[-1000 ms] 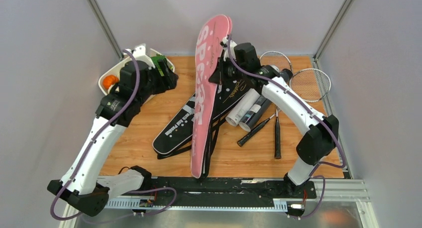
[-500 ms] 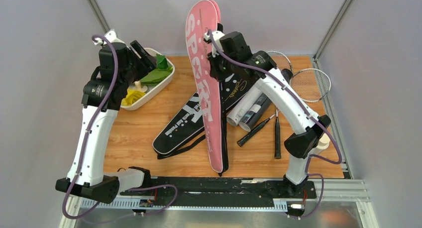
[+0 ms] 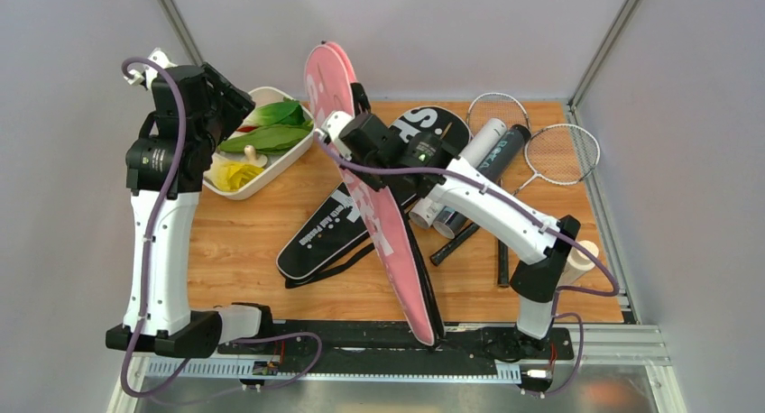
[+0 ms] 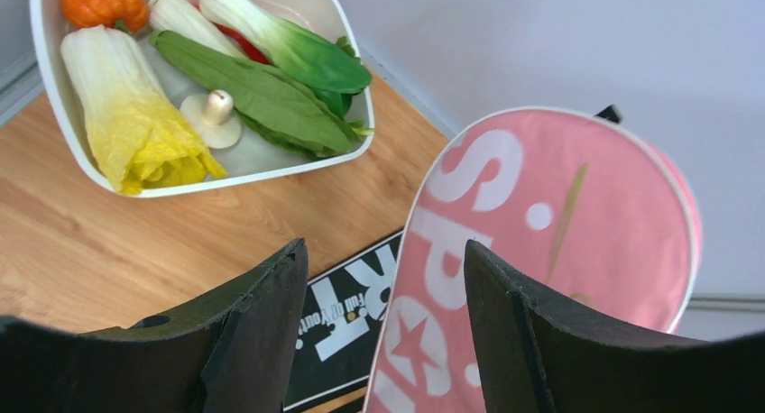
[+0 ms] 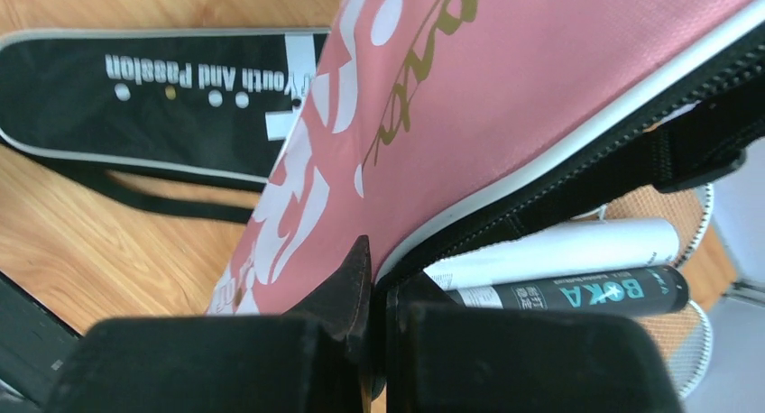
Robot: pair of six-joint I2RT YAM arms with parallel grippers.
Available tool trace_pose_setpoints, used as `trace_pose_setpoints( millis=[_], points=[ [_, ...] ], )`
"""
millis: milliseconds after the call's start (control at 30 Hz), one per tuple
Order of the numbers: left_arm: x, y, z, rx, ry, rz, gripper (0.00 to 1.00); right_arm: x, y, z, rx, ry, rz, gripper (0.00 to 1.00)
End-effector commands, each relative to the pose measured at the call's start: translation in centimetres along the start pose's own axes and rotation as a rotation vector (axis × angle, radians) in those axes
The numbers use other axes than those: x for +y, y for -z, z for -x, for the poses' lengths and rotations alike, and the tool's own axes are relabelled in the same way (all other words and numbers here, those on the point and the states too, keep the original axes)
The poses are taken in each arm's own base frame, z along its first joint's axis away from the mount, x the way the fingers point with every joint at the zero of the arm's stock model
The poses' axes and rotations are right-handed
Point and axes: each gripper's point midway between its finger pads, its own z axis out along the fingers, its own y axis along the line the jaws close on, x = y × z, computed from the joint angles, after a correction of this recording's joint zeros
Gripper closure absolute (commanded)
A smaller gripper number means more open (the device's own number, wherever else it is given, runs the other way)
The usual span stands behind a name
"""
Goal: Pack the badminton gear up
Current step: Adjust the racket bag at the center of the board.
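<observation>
Since the right gripper [image 5: 372, 251] is clamped on the zipper edge of the pink SPORT cover [image 5: 505, 97], it slants head-high at back left, tail by the table's [image 3: 244, 251] near edge, and the part-open, empty left gripper [image 4: 383, 251] sits nearest that head

A white dish [image 4: 43, 88] sits at the bench's [image 3: 239, 251] far left corner. It holds an orange [image 4: 101, 0] pepper, cabbage [image 4: 135, 115], a mushroom [image 4: 215, 115], bok choy [image 4: 289, 48], a green leaf [image 4: 262, 102] and something red [image 4: 242, 41]. A pale bottle [image 3: 582, 258] is at the right edge.
</observation>
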Motion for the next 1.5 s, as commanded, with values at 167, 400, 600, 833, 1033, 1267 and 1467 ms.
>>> trace_pose_setpoints(
  millis=[167,400,600,833,1033,1267,1467],
  points=[
    [1.7,-0.9,0.8,0.010,0.057,0.081,0.29,-2.5,1.2,1.0,0.019,0.307,-0.275,1.00],
    [2.0,0.2,3.6,-0.075,0.072,0.119,0.27,-2.5,3.8,3.9,-0.084,0.451,-0.377,1.00],
    [1.8,0.1,2.5,-0.029,0.085,0.096,0.25,0.3,0.1,-1.6,-0.024,0.616,-0.353,1.00],
    [8.9,0.4,-6.3,0.135,0.093,0.231,0.25,6.6,-3.7,-8.4,0.055,0.595,-0.213,1.00],
    [13.8,1.5,-13.0,0.308,0.104,0.352,0.22,11.0,-5.3,-11.4,0.107,0.562,-0.110,1.00],
    [14.5,1.7,-15.6,0.349,0.185,0.335,0.22,14.1,-4.9,-13.8,0.133,0.560,-0.045,0.97],
    [16.6,1.1,-18.5,0.398,0.188,0.388,0.27,14.3,-4.9,-14.5,0.136,0.517,-0.035,0.93]
  ],
)
